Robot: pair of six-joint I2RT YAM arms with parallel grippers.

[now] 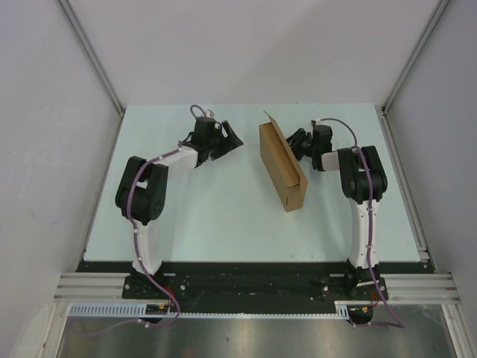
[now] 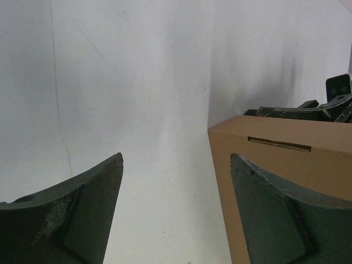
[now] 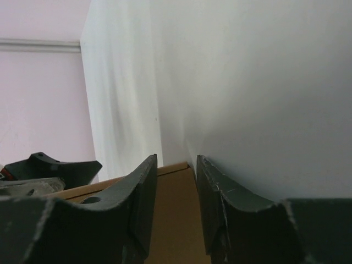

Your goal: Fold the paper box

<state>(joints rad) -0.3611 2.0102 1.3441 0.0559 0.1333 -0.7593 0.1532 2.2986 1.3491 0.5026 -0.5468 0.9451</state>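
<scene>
Top external: high, from near side, looks down on whole table (image 1: 223, 224); distant.
Left wrist: low, close, looks past left gripper (image 2: 177, 158) at paper box (image 2: 275, 165) side.
Right wrist: close, past right gripper (image 3: 176, 158), faces opposite side.
All three share box.

Reaches both arms forward, elbows bent, wrists turned inward; holds left gripper (image 1: 226, 139) jaws wide apart, right gripper (image 1: 297, 142) jaws at a slim gap.

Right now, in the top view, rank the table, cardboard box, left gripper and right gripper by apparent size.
1. The table
2. The cardboard box
3. The left gripper and right gripper look alike, so unranked.
</scene>
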